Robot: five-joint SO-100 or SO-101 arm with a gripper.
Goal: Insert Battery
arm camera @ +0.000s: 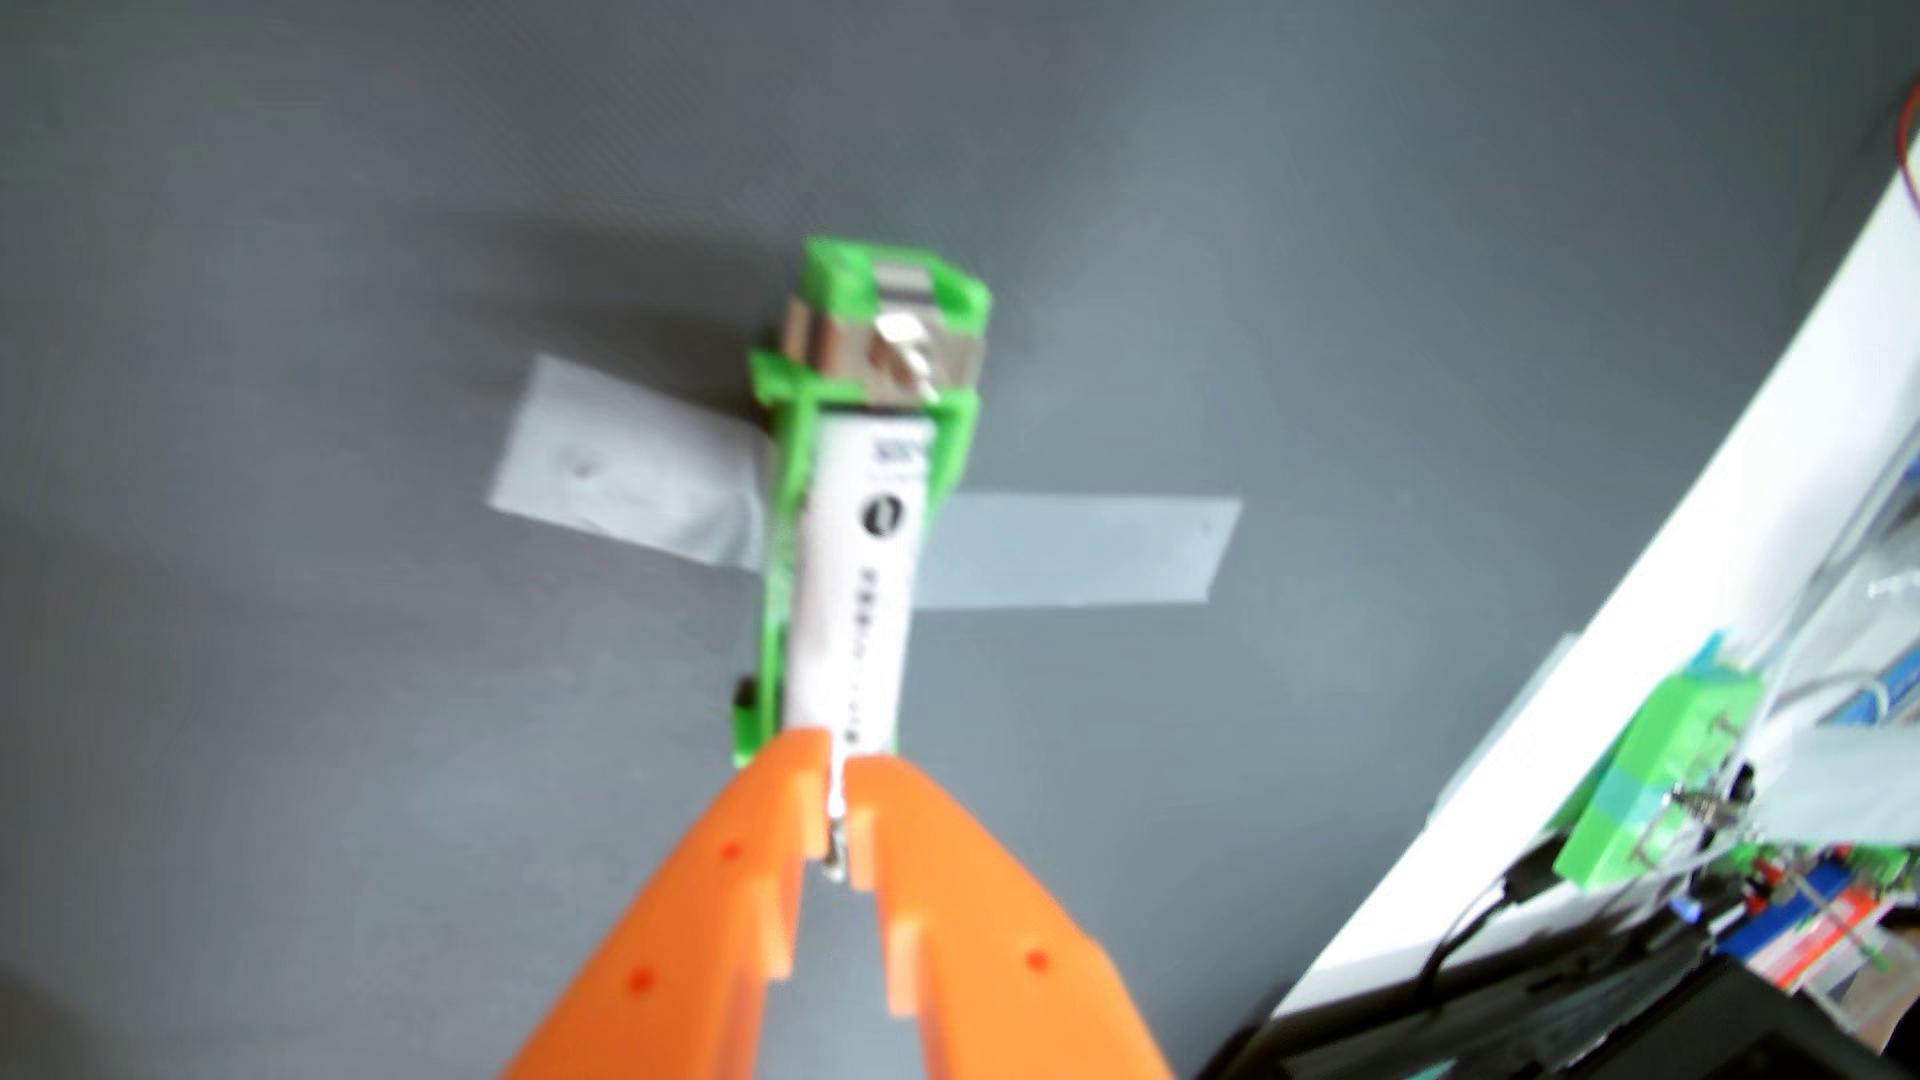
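Overhead, seen from the wrist view: spread across nearly the whole frame, a dark grey table surface (312, 260), blurred throughout. Cut across the right side by a white ledge (1662, 644), running diagonally from the upper right corner toward the bottom edge. Entered from the bottom edge, the orange gripper (840, 774), two broad fingers (717, 914) converging upward to a point, closed empty over the near end of the battery with only a thin gap between the tips. Stuck flat to the grey surface, two strips of pale translucent tape (1081, 550), one on each side of the holder, the left strip tilted, the right strip nearly level. Fixed between those strips, a bright green battery holder (779, 582), long and narrow, pointed away from the camera, with a metal spring contact (902, 348) showing at its far end. Lay lengthwise within the holder's rails, a white cylindrical battery (854, 592), marked with a black round logo and dark lettering too blurred to read; whether fully seated or slightly raised at the near end could not be told. Piled beyond the ledge at lower right, a second green printed block (1652, 789) among black cables (1475, 935) and coloured clutter, well apart from the holder.
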